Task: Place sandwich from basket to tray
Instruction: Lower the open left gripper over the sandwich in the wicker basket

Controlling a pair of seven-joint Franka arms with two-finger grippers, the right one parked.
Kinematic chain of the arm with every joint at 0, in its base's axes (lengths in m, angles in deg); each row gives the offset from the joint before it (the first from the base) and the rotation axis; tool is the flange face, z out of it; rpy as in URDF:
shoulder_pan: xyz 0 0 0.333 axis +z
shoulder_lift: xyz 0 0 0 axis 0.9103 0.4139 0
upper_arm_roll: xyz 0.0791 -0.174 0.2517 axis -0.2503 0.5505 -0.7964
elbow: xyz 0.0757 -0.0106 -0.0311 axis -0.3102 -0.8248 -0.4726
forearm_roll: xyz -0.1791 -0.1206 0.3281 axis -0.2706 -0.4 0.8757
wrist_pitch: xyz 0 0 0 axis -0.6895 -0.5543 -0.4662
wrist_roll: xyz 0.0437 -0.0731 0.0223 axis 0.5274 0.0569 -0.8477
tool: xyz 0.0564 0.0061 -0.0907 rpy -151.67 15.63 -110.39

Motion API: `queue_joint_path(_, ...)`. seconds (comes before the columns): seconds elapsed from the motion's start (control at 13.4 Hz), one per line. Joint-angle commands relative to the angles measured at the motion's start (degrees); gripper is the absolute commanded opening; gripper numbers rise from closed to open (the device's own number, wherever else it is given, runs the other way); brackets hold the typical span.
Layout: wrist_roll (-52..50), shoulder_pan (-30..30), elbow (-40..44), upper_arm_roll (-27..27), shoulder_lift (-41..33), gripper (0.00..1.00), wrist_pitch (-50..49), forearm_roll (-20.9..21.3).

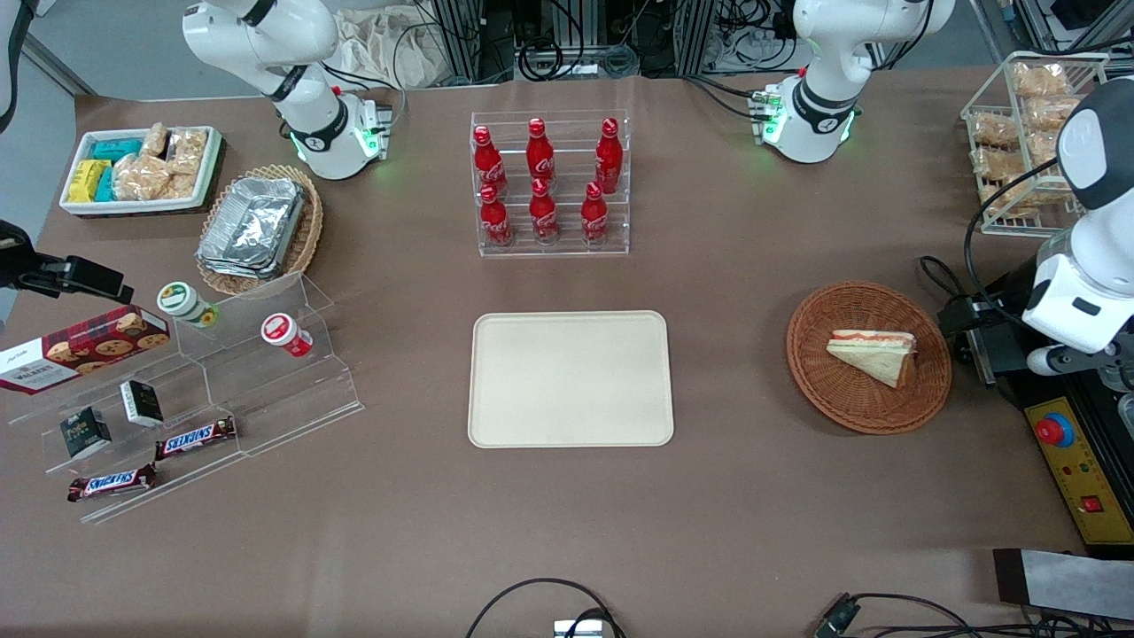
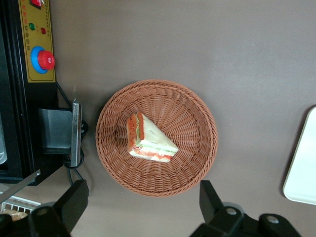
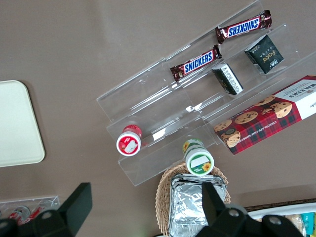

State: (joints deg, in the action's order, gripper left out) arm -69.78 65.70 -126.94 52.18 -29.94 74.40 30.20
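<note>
Gripper hovering high above the wicker basket, fingers spread wide, holding nothing. Sandwich lying flat in basket directly below the gap between fingers; tray bare, well apart sideways

Six red cola bottles stand in a clear rack on the brown surface. Toward the parked arm's end, a clear stepped stand holds two Snickers bars, a cookie box and small cups. A tan basket holds foil containers.
</note>
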Motion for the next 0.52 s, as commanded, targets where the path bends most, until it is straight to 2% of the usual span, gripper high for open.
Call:
queue_joint_path(0.0, -1.19, 0.03, 2.33, -0.07, 0.9, 1.0, -1.47, 0.79)
queue_joint_path(0.45, -3.98, 0.9, 0.5, -0.86, 1.78, 1.0, -2.87, 0.96)
